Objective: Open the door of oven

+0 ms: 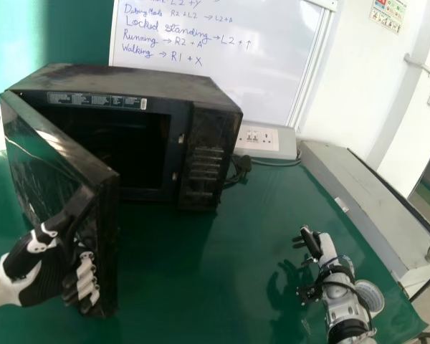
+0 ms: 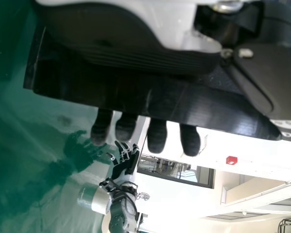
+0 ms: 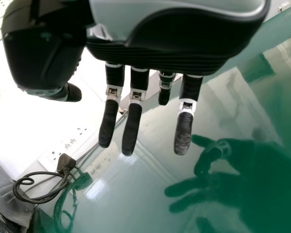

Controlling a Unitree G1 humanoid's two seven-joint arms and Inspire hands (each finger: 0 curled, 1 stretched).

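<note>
Oven (image 1: pixel 147 80), one: sitting on the green table (image 1: pixel 254 294), left of centre in the head view, its control panel (image 1: pixel 204 163) facing the robot.

Door (image 1: pixel 51 161), one: standing ajar, hinging at the oven's left side, its free edge jutting towards the robot and exposing the dark cavity (image 1: pixel 125 147).

Left hand (image 1: pixel 49 271): grasping the door at its free edge, thumb lying along the outer face, fingers (image 2: pixel 157 137) reaching round the edge.

Right hand (image 1: pixel 328 247): hanging above the table, well apart from the oven, fingers extending, holding nothing.

Behind and beside: a plug (image 1: pixel 242 163) lying just beside the oven, a socket panel (image 1: pixel 261 137) and a whiteboard (image 1: pixel 272 75) standing behind, a tape roll (image 1: pixel 370 295) resting near the right arm.

Step in hand: drawing the door open, apparently well advanced. Next move: probably calling for the left hand to be guiding the edge farther outward and leftward, following the hinge's arc, then letting go; a straight pull could be dragging the oven along.
</note>
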